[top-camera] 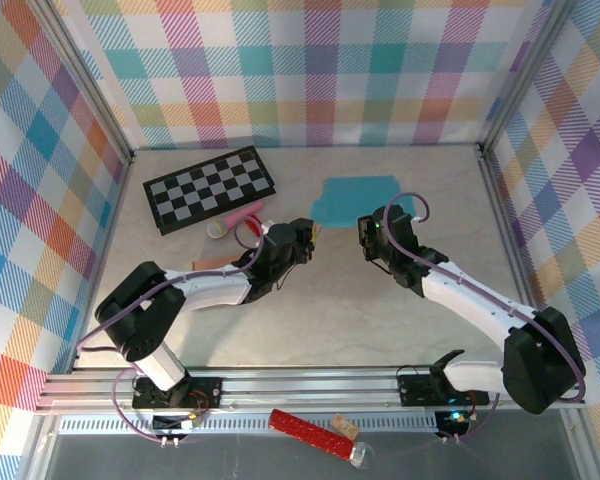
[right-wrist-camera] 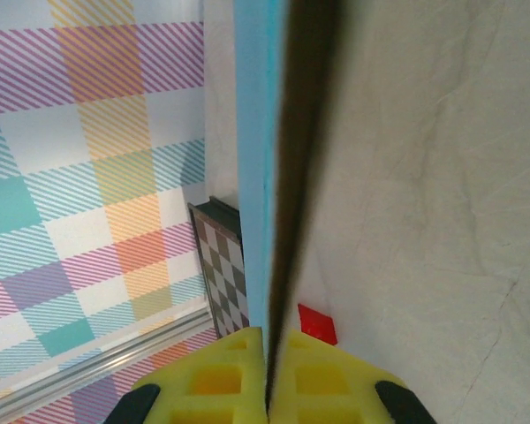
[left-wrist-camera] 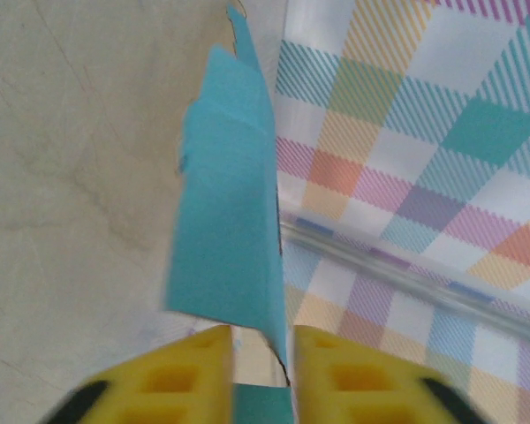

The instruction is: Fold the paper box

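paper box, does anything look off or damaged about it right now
No clear damage. The paper box is an unfolded sheet with an uneven, notched outline, and the right fingers are shut on one edge.

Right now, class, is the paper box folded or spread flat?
Spread flat: the paper box reads as one thin sheet, no walls raised; right gripper pinches its edge.

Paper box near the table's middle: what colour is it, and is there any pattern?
The flat paper box is plain turquoise blue, no pattern. The top external view shows it best.
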